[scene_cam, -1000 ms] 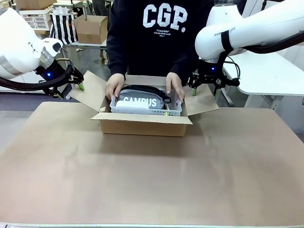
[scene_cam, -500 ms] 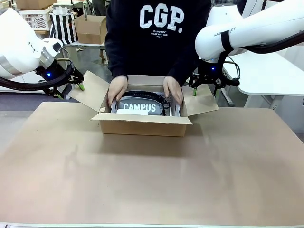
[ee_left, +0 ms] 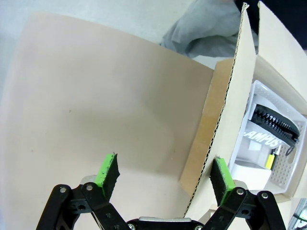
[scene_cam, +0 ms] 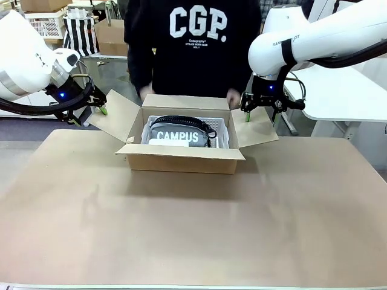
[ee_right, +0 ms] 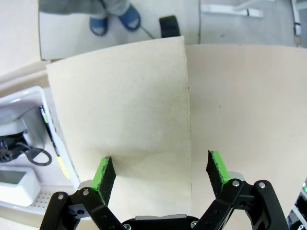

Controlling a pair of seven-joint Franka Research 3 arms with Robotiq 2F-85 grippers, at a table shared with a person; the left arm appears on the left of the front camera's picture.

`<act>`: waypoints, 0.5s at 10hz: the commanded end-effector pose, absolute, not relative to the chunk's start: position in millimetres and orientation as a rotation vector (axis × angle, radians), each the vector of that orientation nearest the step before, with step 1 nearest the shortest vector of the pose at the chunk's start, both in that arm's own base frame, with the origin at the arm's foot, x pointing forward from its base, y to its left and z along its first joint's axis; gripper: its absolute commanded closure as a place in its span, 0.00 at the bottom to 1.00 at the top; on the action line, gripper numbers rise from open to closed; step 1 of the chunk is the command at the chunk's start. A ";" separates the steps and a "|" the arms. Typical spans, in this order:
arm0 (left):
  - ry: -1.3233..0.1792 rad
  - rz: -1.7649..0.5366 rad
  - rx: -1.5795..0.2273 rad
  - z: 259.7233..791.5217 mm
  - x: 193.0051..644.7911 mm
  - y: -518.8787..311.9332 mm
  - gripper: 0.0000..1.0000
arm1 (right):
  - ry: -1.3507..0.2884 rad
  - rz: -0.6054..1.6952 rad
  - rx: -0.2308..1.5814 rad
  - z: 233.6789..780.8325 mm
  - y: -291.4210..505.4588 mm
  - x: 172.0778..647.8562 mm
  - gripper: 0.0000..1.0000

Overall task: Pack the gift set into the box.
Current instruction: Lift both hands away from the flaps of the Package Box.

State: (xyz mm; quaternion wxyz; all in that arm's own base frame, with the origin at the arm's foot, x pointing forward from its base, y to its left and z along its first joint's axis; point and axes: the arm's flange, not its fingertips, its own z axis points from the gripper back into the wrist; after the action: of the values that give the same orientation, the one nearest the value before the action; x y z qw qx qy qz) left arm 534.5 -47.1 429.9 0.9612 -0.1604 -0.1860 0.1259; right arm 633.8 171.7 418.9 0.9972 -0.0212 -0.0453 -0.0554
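Left gripper (ee_left: 165, 175) and right gripper (ee_right: 160, 172) gaped empty beside the box (scene_cam: 181, 162) — a skewed push could crumple its flaps (scene_cam: 257, 130).

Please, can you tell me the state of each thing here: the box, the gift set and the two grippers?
box: open, flaps not closed.
gift set: inside the box, lying flat, white letters facing up.
left gripper: open, holding nothing, at the left flap.
right gripper: open, holding nothing, over the right flap.
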 end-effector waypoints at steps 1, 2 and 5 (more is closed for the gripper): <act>-0.378 0.268 -0.313 432.3 534.6 -48.3 0.00 | -0.093 -0.119 -0.070 421.7 170.9 634.3 0.00; -0.378 0.268 -0.313 432.3 534.6 -48.3 0.00 | -0.093 -0.119 -0.070 421.7 170.9 634.3 0.00; -0.378 0.268 -0.313 432.3 534.6 -48.3 0.00 | -0.093 -0.119 -0.070 421.7 170.9 634.3 0.00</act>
State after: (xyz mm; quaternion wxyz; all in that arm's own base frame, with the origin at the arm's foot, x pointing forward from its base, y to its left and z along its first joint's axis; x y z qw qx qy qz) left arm 534.5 -47.1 429.9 0.9612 -0.1604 -0.1860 0.1259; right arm 633.8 171.7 418.9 0.9972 -0.0212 -0.0453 -0.0555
